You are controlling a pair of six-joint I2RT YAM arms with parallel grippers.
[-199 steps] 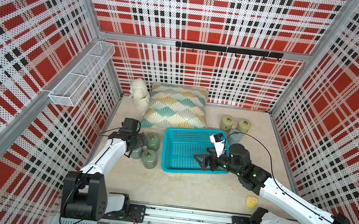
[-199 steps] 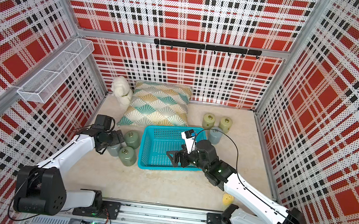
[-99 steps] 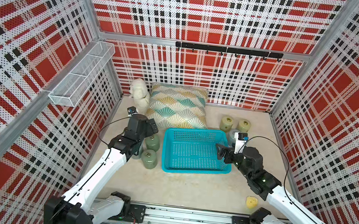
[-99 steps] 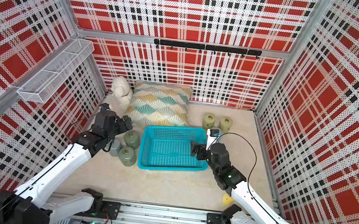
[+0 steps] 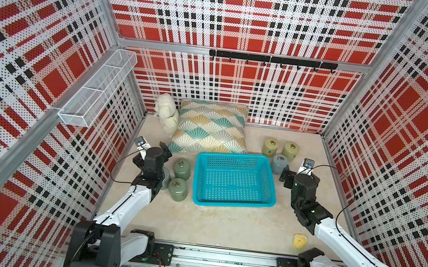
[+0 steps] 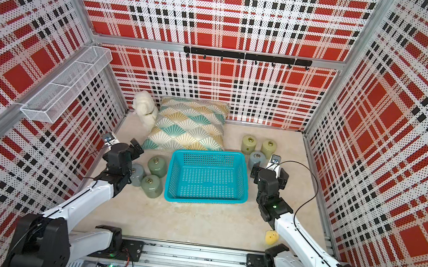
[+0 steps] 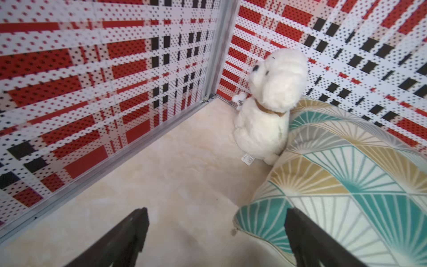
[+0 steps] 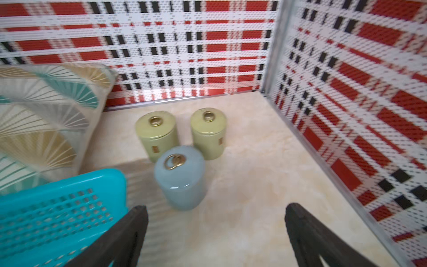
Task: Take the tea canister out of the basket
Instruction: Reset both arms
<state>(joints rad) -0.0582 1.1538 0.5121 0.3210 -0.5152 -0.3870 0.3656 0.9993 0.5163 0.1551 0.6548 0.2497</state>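
While the left fingers and the right fingers both stand spread wide, released and grasping nothing, the turquoise basket lies on the table between the two pairs, apart from each. All six tea canisters stand upright on the table outside it.

Just ahead of the right fingers stands a grey-blue canister, untouched, nearer the finger on the basket's side. A corner of the basket lies close beside that same finger. Farther ahead, just behind the grey-blue one, two yellow-green canisters stand side by side near the back wall.

The left fingers point over bare table toward the back corner, where a white plush dog sits against a fan-patterned cushion. The cushion's near corner lies just beside one finger. Behind those fingers, back along the wrist, two dark green canisters stand between the left arm and the basket, close to its wall. A second grey-blue canister is half hidden under the arm. Well behind the right fingers, beside that arm's forearm, a small yellow toy lies on the table.
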